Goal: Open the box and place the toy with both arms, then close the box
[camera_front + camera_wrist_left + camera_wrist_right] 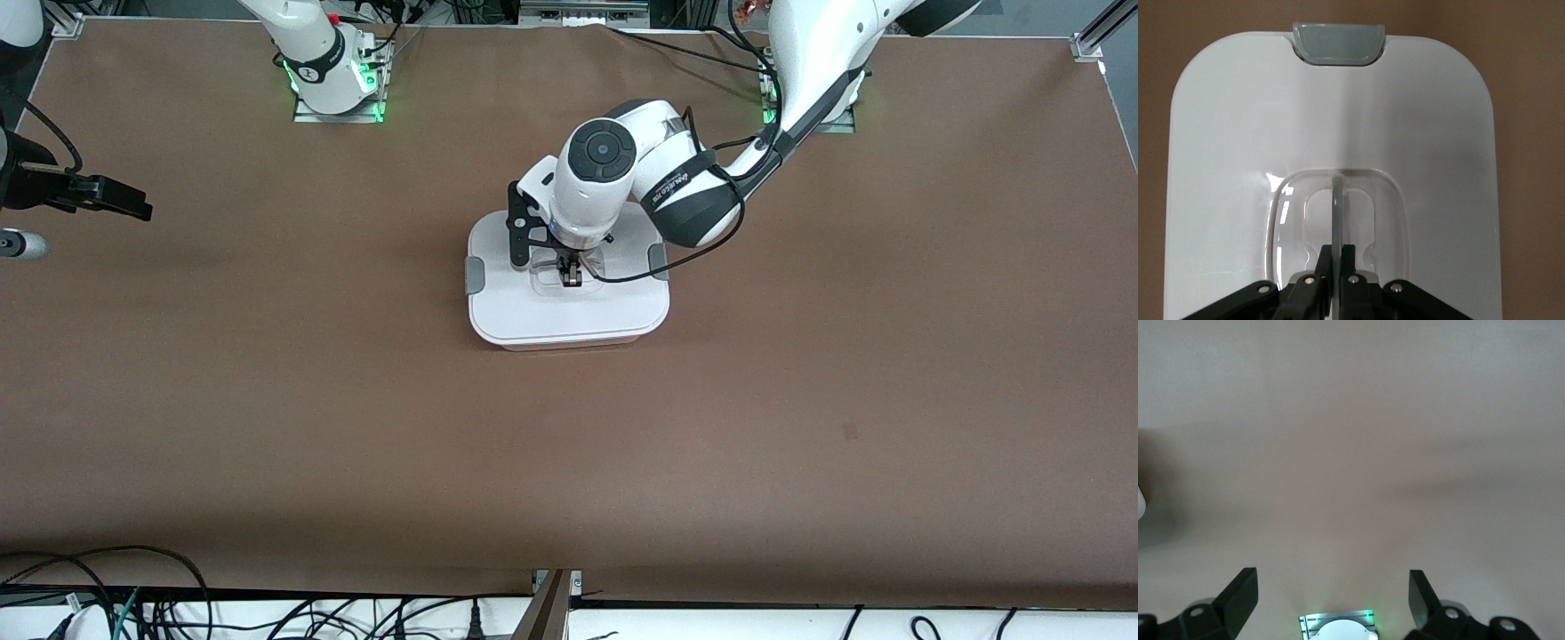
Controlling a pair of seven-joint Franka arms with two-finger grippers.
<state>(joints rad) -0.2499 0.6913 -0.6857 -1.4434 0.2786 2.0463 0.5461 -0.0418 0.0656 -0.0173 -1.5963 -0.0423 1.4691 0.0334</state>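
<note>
Frame centre: the left gripper pinches the lid handle, about to let go. The right gripper waits spread, upper left.

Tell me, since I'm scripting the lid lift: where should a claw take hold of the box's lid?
By the upright handle fin in the clear recess at the middle of the lid, coming straight down. The lid lies flat, and that thin fin suits a pinch; the left claw is shut on it.
</note>
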